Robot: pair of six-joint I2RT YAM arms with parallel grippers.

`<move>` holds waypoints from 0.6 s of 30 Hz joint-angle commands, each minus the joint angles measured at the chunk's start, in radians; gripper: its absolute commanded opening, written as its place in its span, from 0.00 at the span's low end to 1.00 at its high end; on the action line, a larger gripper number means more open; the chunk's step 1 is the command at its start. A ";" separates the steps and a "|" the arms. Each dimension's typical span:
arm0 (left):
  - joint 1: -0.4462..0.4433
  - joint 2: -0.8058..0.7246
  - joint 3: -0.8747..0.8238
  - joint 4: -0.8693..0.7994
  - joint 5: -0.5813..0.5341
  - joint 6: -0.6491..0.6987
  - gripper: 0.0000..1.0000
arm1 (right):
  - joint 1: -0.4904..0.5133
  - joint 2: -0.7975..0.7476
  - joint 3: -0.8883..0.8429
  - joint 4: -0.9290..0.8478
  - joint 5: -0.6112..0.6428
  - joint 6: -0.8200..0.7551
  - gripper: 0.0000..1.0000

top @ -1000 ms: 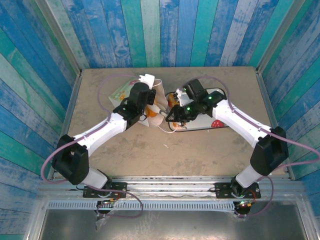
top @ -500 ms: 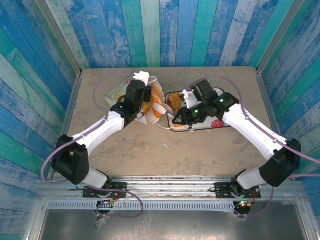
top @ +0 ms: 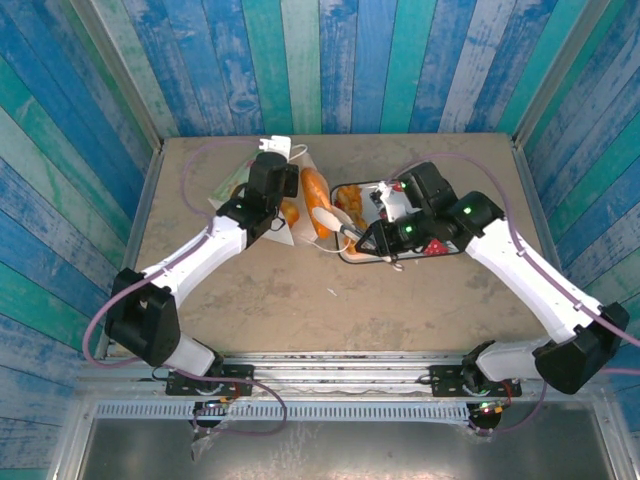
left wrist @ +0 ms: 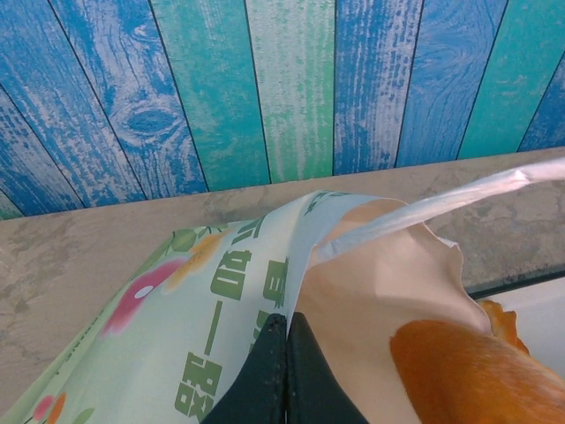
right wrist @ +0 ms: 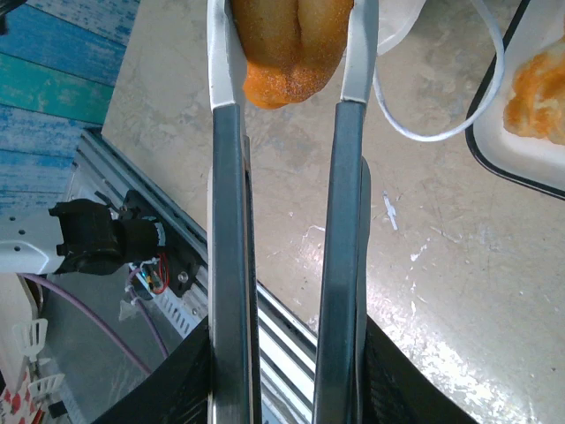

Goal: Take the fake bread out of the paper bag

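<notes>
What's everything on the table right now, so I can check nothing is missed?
paper bag: one, pale with green lettering and flower print, lying left of the tray
bag handles: two loops, white, one low beside the tray, one at the bag's far side
bread: at least three, orange-brown; one in the tongs, one in the bag's mouth, one on the tray
tray: one, white with black rim, right of the bag
table: one, tan
walls: blue and green planks
left arm: jaws shut on the bag's edge
right arm: jaws shut on tongs that grip a bread piece
</notes>
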 commanded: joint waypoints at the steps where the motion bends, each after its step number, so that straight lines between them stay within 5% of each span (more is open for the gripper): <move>1: 0.011 0.035 0.029 0.012 -0.013 -0.021 0.00 | -0.013 -0.056 0.000 -0.025 0.010 -0.031 0.17; 18: 0.039 0.022 0.015 0.007 0.025 -0.005 0.00 | -0.225 -0.193 -0.024 -0.145 0.156 -0.097 0.17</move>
